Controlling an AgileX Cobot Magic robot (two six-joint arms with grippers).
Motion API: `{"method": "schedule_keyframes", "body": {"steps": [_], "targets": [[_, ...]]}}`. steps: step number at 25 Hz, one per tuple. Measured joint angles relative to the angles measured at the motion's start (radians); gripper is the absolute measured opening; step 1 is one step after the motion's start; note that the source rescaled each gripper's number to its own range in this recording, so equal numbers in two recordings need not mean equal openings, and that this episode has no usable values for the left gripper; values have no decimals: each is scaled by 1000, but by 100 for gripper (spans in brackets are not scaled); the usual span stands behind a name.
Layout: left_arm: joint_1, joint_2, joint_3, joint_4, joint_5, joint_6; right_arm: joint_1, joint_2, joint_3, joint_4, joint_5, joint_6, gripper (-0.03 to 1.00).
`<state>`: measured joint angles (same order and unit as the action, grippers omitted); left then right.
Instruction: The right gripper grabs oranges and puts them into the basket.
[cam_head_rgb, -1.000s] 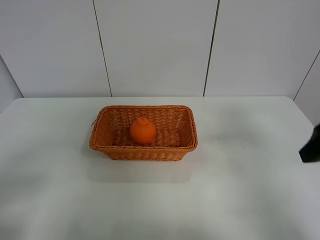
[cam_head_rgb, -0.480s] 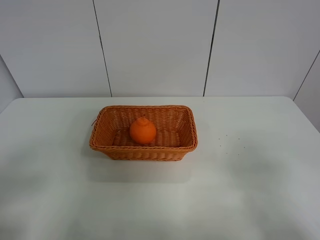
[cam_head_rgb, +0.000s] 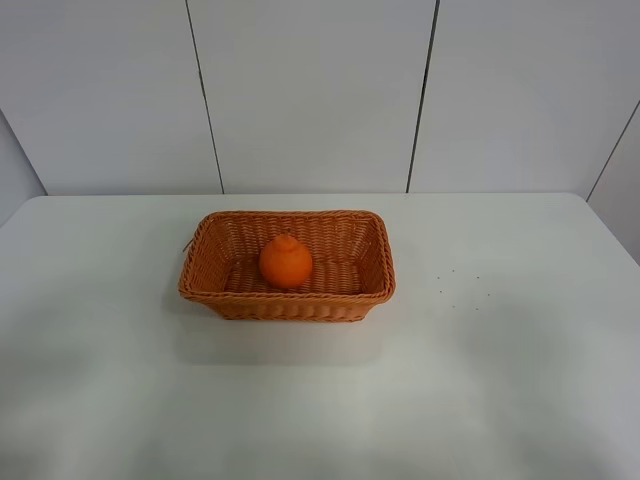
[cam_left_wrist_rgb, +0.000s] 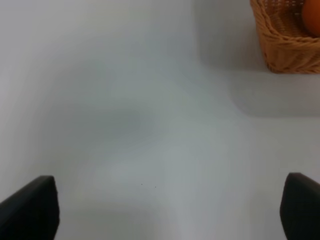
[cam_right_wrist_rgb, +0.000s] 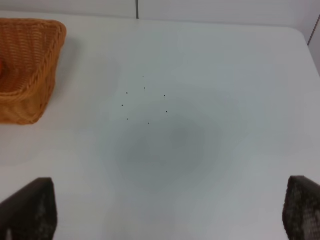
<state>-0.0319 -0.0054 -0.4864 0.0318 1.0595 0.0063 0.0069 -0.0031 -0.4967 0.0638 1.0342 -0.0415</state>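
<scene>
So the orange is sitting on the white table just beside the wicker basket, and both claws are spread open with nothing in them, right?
Not quite. The orange is inside the basket, resting on its woven floor, not beside it on the table; the exterior high view shows this plainly. The rest holds: the left claw and right claw are both spread open with nothing in them.

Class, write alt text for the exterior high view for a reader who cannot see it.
A wicker basket sits on a white table with one orange resting inside it. No robot arm or gripper appears in this view; pale wall panels stand behind.
</scene>
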Motion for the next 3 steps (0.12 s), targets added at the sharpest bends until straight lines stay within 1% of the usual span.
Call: {"method": "schedule_keyframes", "body": {"steps": [3], "targets": [[0, 0, 0, 0, 0, 0, 0, -1, 0, 0, 0, 0, 100]]}}
